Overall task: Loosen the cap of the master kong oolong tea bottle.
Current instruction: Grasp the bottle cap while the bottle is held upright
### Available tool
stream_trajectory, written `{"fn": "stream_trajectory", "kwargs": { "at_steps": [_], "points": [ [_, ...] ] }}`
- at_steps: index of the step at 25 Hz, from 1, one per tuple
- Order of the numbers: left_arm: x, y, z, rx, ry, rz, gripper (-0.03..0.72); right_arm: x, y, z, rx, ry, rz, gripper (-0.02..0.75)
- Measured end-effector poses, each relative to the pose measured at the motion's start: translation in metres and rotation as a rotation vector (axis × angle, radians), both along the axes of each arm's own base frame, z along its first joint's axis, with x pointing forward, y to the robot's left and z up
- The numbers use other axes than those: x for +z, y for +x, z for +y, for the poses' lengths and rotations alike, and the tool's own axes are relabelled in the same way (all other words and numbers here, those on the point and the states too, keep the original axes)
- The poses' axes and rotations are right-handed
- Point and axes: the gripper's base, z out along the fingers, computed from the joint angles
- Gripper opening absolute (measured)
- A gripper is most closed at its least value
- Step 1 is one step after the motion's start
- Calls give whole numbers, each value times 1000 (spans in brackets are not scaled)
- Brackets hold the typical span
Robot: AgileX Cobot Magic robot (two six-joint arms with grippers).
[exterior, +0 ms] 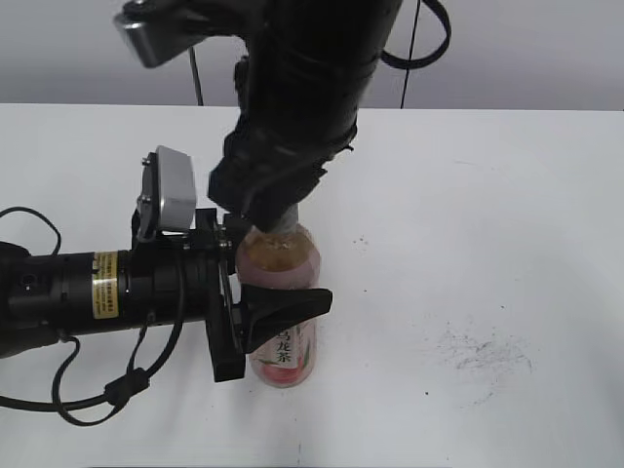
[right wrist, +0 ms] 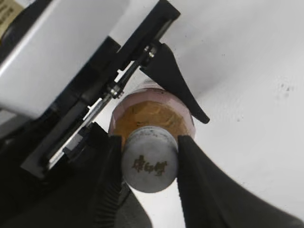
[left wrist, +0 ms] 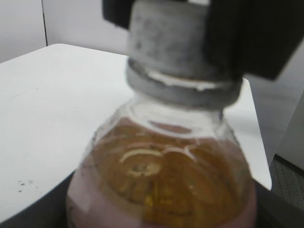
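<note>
Left gripper (exterior: 278,317) clamped on bottle (exterior: 283,292) body near table (exterior: 487,195) front edge; label characters read 乌龙茶. Right gripper (right wrist: 149,161) closed on cap (right wrist: 149,164), dark logo reads 康师傅.

Cap (right wrist: 149,165): light grey, ribbed sides, small dark logo on top. Bottle (exterior: 281,302): clear plastic w/ pale amber tea; label pink-white, black characters, reddish-pink at the base. Left gripper (exterior: 278,314) & right gripper (right wrist: 148,164): both black; left arm has a yellow sticker w/ dark print and a silver-grey camera block. Tabletop (exterior: 487,214): white, w/ dark speckles & a grey scuff patch on the right. Wall behind: plain light grey.
</note>
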Motion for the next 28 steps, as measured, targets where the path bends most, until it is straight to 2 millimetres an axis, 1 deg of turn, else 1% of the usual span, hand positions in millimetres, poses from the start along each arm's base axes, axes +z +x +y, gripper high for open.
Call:
{"fn": "stream_trajectory", "kwargs": {
  "at_steps": [1, 5, 8, 14, 21, 24, 26, 28],
  "points": [
    [0, 0, 0, 0, 0, 0, 445, 0, 0, 0, 69, -8, -18, 267],
    [0, 0, 0, -2, 1, 0, 445, 0, -1, 1, 433, -50, -114, 267],
    [0, 0, 0, -2, 1, -1, 445, 0, -1, 1, 747, -87, -201, 267],
    [0, 0, 0, -2, 1, -1, 445, 1, -2, 1, 1475, -165, -405, 267],
    [0, 0, 0, 0, 0, -1, 445, 1, -3, 2, 2161, -234, -611, 267],
    [0, 0, 0, -1, 0, -1, 445, 1, -3, 2, 2295, -241, -657, 267],
    [0, 0, 0, -1, 0, -1, 445, 1, -3, 2, 2315, -243, -662, 267],
    [0, 0, 0, -1, 0, -1, 445, 1, -3, 2, 2279, -238, -650, 267]
  ]
}}
